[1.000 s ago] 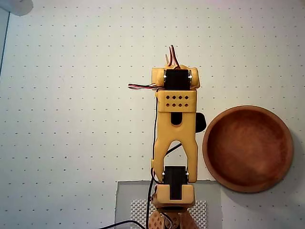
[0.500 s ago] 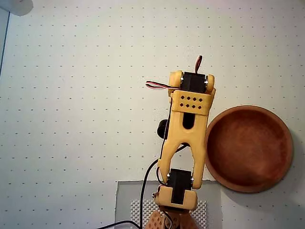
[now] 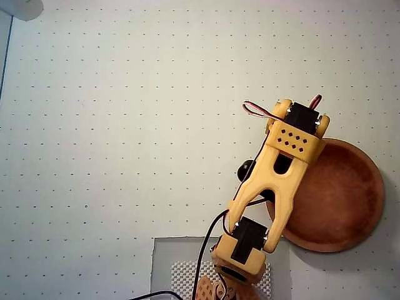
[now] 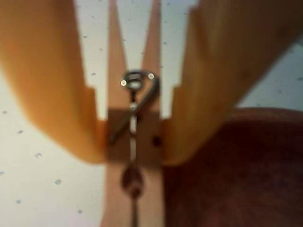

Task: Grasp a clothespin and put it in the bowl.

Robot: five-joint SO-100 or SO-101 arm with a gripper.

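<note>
In the wrist view a light-wood clothespin (image 4: pixel 133 127) with a metal spring is pinched between my two orange fingers (image 4: pixel 57 94), so my gripper (image 4: pixel 132 158) is shut on it. The reddish-brown rim of the bowl (image 4: pixel 236 161) fills the lower right of that view, just beside the clothespin. From overhead the yellow arm (image 3: pixel 275 181) leans right, its upper end over the left rim of the round wooden bowl (image 3: pixel 340 200). The gripper and clothespin are hidden under the arm in the overhead view.
The arm's base stands on a grey mat (image 3: pixel 164 265) at the bottom edge. The white dotted tabletop (image 3: pixel 112 125) spreads to the left and back. A pale object (image 3: pixel 22 7) sits at the top left corner.
The arm has swung to the right, from pointing straight up the overhead view to leaning over the bowl's left rim.
</note>
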